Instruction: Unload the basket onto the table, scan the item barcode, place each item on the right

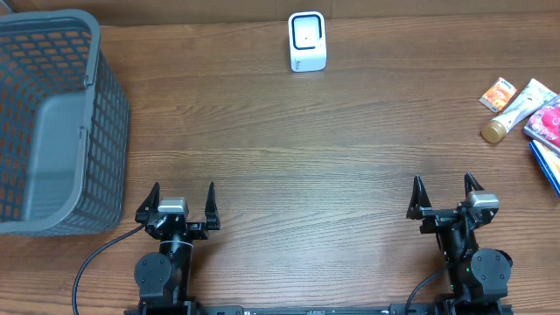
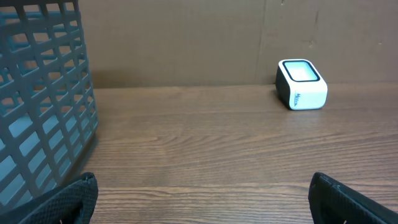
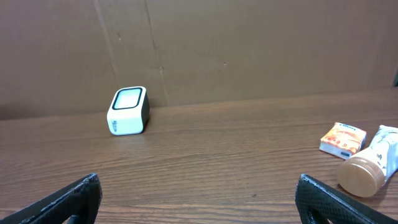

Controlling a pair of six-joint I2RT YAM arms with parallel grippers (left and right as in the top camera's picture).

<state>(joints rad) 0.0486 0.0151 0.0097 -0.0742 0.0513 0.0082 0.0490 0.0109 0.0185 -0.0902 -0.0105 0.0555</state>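
The white barcode scanner (image 1: 307,41) with a dark-rimmed window stands at the far middle of the table; it also shows in the left wrist view (image 2: 301,84) and the right wrist view (image 3: 129,110). Items lie at the right edge: a small orange packet (image 1: 500,92) (image 3: 342,138), a white tube with a tan cap (image 1: 516,112) (image 3: 373,165), a red pack (image 1: 547,121) and a blue item (image 1: 544,162). My left gripper (image 1: 183,188) (image 2: 202,186) and right gripper (image 1: 444,180) (image 3: 198,186) rest at the near edge, both open and holding nothing, far from the items.
A grey plastic mesh basket (image 1: 109,131) (image 2: 43,93) stands at the left of the wooden table, just left of the left gripper. A brown cardboard wall closes off the far side behind the scanner.
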